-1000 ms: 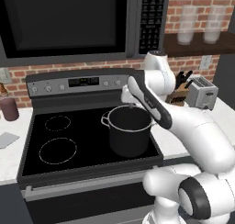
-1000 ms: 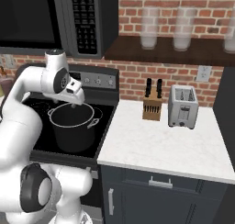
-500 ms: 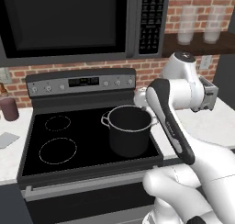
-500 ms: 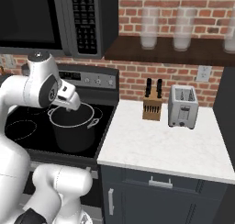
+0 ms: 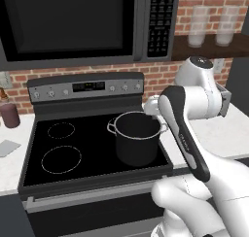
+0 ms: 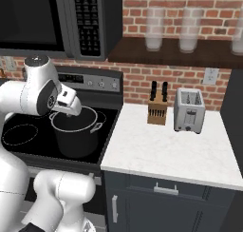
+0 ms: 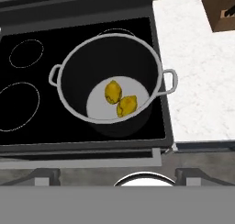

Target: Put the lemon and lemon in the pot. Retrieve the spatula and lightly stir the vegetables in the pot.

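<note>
The tool (image 6: 71, 113) hangs in front of the pot (image 7: 110, 83), higher than its rim, jaws wide apart and holding nothing. Two lemons (image 7: 120, 99) lie touching on the pot floor, toward 5 o'clock. I see the spatula's grey blade on the counter left of the stove.

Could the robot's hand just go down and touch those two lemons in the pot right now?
No, it must first move forward, over the pot. The pot has no lid, the two lemons lie side by side on its bare bottom, and the hand view looks down at them from above, with nothing in between. The pot's tall wall might crowd the wide-open jaws.
</note>
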You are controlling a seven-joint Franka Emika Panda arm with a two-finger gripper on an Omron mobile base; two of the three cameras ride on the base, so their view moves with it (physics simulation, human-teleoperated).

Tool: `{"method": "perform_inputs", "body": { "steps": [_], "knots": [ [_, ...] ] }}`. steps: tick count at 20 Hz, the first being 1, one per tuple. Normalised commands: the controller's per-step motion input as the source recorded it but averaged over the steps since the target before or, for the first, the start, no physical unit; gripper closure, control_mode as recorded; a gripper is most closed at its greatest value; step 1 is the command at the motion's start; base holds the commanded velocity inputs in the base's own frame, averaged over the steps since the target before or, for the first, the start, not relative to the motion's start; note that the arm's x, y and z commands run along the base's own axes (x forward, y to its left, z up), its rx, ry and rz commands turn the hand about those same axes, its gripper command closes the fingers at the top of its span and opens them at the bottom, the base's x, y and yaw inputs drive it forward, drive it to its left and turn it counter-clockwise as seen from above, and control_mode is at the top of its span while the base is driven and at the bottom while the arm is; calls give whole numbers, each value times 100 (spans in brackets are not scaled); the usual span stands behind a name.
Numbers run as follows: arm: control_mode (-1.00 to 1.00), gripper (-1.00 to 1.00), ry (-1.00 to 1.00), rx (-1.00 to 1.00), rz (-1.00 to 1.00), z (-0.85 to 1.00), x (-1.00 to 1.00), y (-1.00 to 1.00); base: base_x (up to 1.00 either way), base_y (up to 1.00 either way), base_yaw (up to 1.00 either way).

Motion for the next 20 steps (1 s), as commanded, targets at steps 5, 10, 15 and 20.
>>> {"method": "perform_inputs", "body": {
  "steps": [5,10,15,20],
  "knots": [
    [-100,-100,0,0,0,-1,-3,3,0,0,0],
    [100,-100,0,0,2,-6,-10,35,-15,40,0],
    [100,-100,0,0,0,0,0,0,-31,100,0],
    [100,-100,0,0,0,0,0,0,-14,100,0]
  ]
}}
